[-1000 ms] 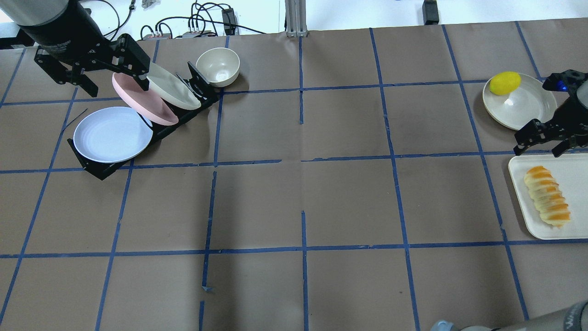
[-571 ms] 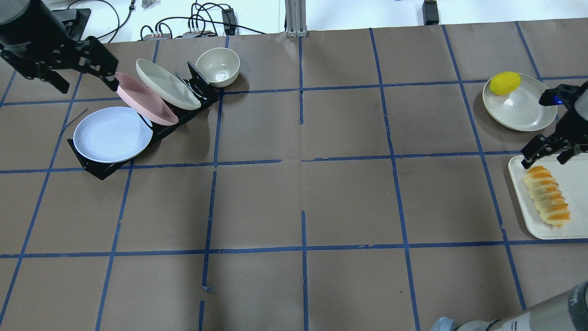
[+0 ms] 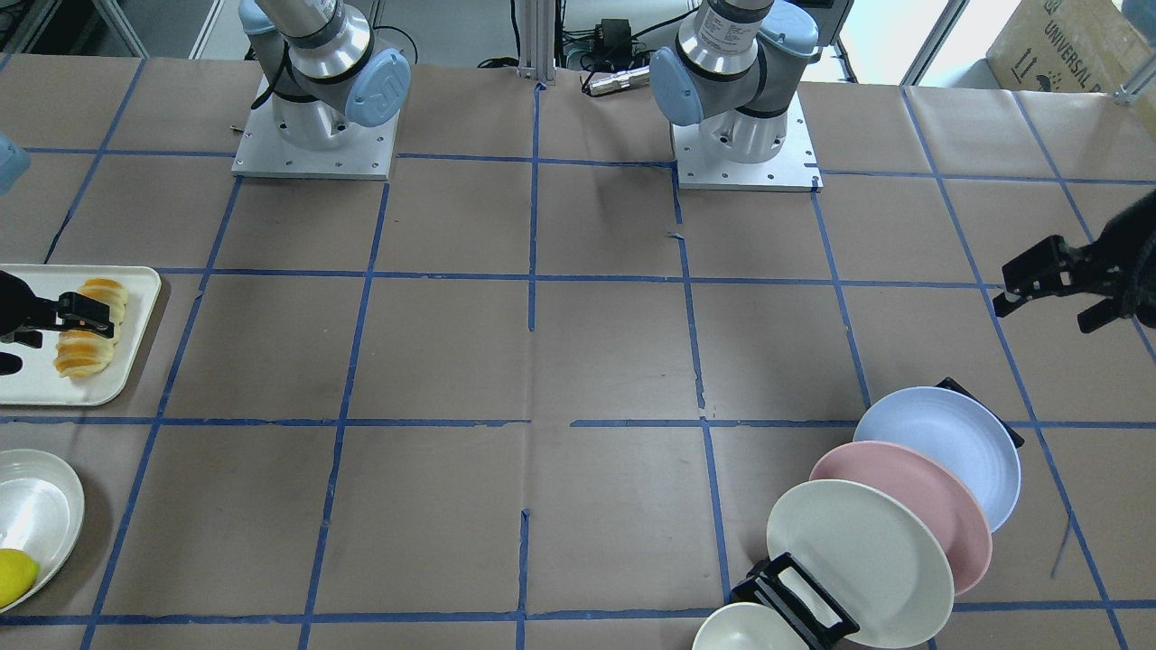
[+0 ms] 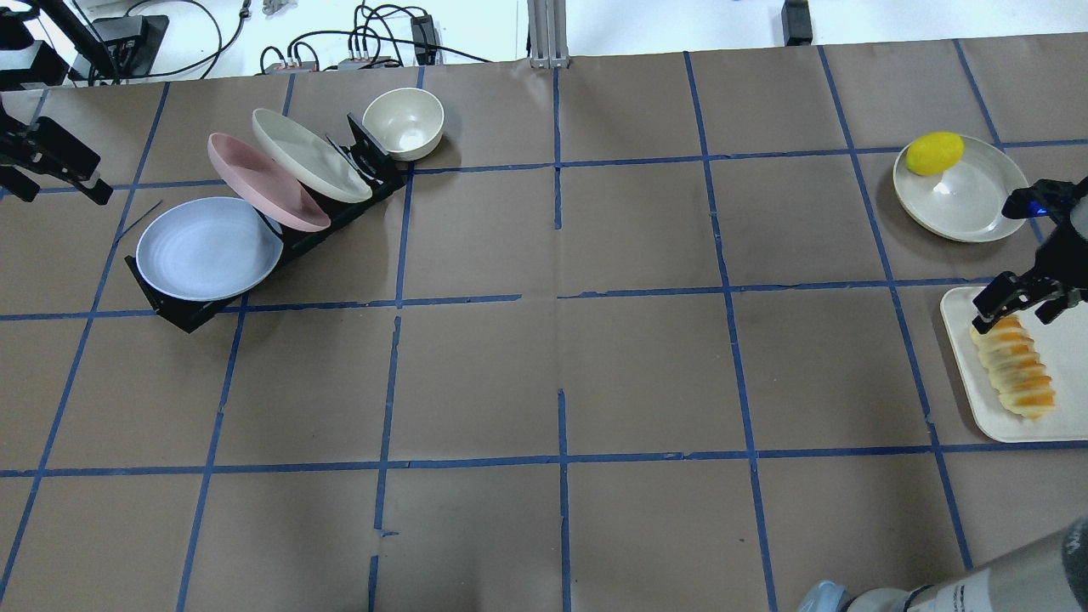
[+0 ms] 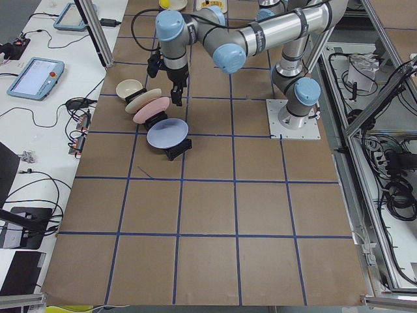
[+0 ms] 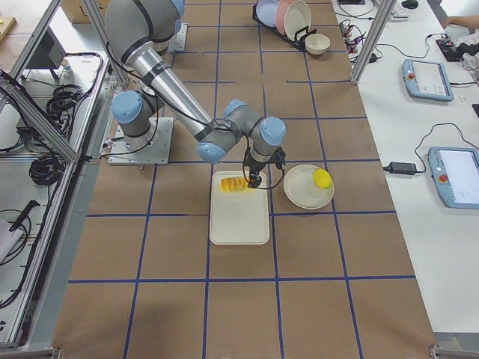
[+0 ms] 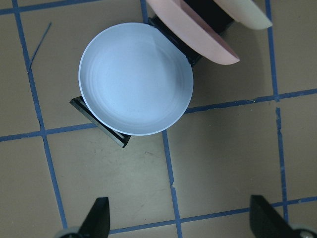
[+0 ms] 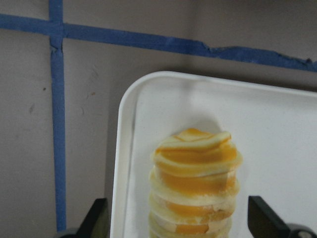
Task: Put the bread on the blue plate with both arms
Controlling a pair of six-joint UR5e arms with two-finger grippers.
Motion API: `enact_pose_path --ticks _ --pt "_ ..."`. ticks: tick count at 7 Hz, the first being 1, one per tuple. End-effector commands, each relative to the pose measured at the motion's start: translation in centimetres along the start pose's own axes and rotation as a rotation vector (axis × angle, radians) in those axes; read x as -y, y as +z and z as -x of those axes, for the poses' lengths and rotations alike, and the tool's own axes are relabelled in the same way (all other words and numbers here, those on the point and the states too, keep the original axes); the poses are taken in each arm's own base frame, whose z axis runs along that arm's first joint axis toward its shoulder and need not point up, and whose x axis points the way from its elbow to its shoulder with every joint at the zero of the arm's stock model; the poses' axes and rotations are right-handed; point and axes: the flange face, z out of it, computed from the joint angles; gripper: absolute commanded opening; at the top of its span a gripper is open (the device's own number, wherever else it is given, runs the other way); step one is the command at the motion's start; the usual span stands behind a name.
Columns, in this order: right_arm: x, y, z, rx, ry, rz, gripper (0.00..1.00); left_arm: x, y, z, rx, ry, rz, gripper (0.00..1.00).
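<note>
The bread (image 4: 1013,367) lies on a white tray (image 4: 1062,340) at the right edge; it also shows in the front view (image 3: 86,329) and the right wrist view (image 8: 195,183). My right gripper (image 4: 1013,320) is open, with its jaws on either side of the loaf's far end. The blue plate (image 4: 208,248) leans in the near slot of a black rack (image 4: 191,310); the left wrist view looks straight down on the plate (image 7: 136,78). My left gripper (image 4: 59,194) is open and empty, held high to the left of the plate.
A pink plate (image 4: 263,180) and a cream plate (image 4: 310,157) lean in the same rack, with a cream bowl (image 4: 404,121) behind it. A yellow lemon (image 4: 935,153) sits on a cream plate (image 4: 969,204) beyond the tray.
My left gripper has moved left, from over the racked plates to the table's left edge. My right gripper has moved toward me from beside the lemon's plate to over the bread's far end.
</note>
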Motion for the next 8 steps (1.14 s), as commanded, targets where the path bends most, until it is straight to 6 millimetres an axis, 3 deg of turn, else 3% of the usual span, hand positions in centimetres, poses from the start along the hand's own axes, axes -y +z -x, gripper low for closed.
enact_pose_path --ticks 1,4,5,6,7,8 --pt "-0.4 0.6 -0.9 0.000 0.003 -0.004 0.97 4.2 7.7 3.9 -0.031 0.000 0.040 1.00" --pt "-1.4 3.2 0.3 -0.013 0.008 -0.017 0.96 6.1 12.8 6.0 -0.049 0.020 0.061 1.00" --pt "-1.4 3.1 0.1 -0.016 0.010 -0.021 0.96 6.4 14.1 6.4 -0.056 0.029 0.069 1.00" --pt "-1.5 3.2 -0.1 -0.017 0.013 -0.020 0.95 5.9 14.7 8.2 -0.060 0.035 0.064 1.00" --pt "-1.6 3.6 0.1 -0.010 0.012 -0.014 0.85 5.2 16.1 10.6 -0.078 0.021 0.073 1.00" --pt "-1.6 3.6 0.2 -0.011 0.012 -0.008 0.30 5.8 17.6 11.4 -0.096 0.019 0.067 1.00"
